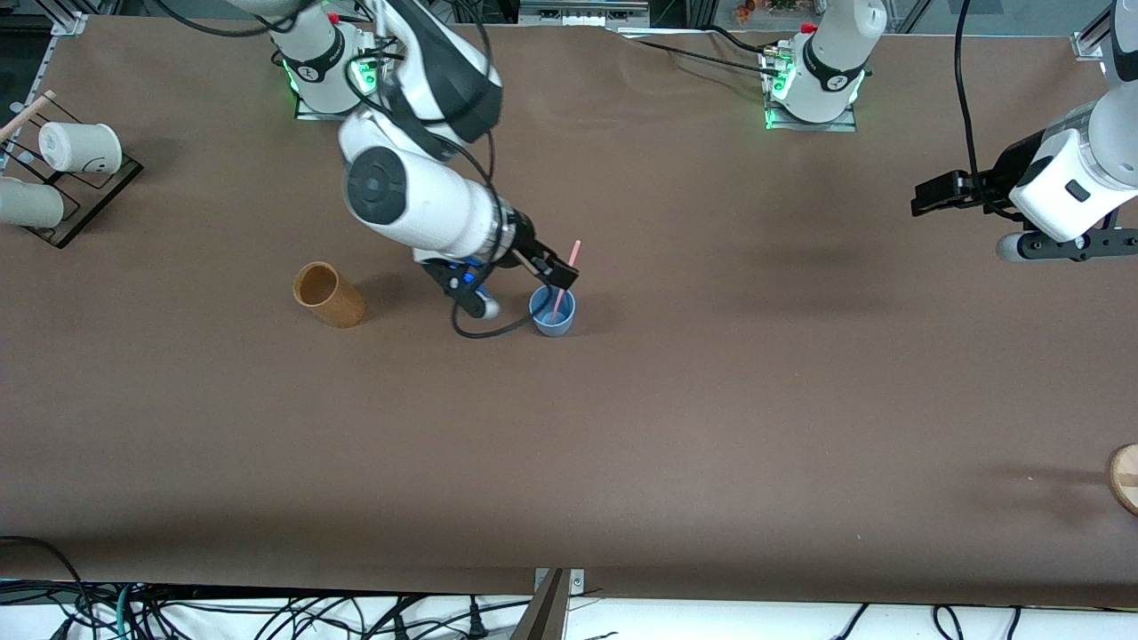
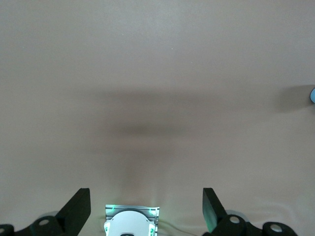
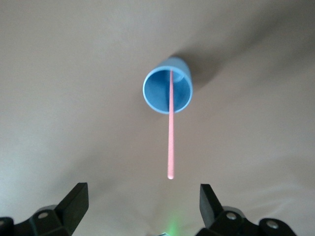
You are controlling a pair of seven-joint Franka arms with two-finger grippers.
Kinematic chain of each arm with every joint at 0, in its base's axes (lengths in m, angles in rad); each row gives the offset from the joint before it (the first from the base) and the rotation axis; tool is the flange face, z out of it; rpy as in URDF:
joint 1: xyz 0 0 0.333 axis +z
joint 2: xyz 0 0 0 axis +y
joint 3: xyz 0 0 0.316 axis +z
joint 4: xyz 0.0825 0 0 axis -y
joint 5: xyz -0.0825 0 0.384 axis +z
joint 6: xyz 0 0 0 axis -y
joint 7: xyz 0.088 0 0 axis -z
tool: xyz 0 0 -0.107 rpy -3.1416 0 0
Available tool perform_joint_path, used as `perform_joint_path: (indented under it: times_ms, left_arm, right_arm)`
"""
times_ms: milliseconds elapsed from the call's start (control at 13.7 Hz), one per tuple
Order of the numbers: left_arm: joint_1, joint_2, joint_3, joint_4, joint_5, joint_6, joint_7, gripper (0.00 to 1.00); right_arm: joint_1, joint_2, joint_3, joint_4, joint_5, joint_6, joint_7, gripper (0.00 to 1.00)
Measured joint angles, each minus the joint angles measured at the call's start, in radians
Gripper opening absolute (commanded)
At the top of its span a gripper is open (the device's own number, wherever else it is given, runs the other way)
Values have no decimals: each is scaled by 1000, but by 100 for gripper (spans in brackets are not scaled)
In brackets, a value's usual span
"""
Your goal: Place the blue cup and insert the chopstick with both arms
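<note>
The blue cup [image 1: 552, 313] stands upright on the brown table, with the pink chopstick [image 1: 566, 271] leaning in it, top end free. In the right wrist view the cup [image 3: 167, 92] is seen from above with the chopstick [image 3: 171, 132] rising out of it. My right gripper [image 1: 553, 271] is open high above the table, well clear of the cup and chopstick, and holds nothing [image 3: 142, 201]. My left gripper [image 1: 942, 194] is open and empty, up over the left arm's end of the table [image 2: 146, 206]. A sliver of the cup shows in the left wrist view [image 2: 312, 95].
A tan wooden cup [image 1: 329, 295] stands upright beside the blue cup, toward the right arm's end. White cups [image 1: 80, 147] sit on a black rack at that end. A round wooden piece [image 1: 1125, 478] lies at the left arm's end.
</note>
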Motion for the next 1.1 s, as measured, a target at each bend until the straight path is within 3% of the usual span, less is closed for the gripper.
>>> perform_joint_path:
  times_ms: [146, 512, 659, 878, 1098]
  left_arm:
    - [4, 5, 1, 2, 0, 0, 1, 100]
    - [5, 9, -2, 28, 0, 1, 3, 100]
    - [5, 9, -4, 37, 0, 1, 3, 100]
    - [4, 10, -5, 38, 0, 1, 3, 100]
    - [4, 10, -5, 38, 0, 1, 3, 100]
  right_arm:
    - [-77, -80, -3, -29, -30, -70, -110, 100]
    - [-269, -332, -10, -226, -139, -117, -511, 100]
    - [-327, -409, -41, -275, -193, -157, -722, 100]
    - [-356, -461, -128, -295, -289, -182, -1013, 100]
    - [-360, -476, -159, -296, -349, -195, -1098, 100]
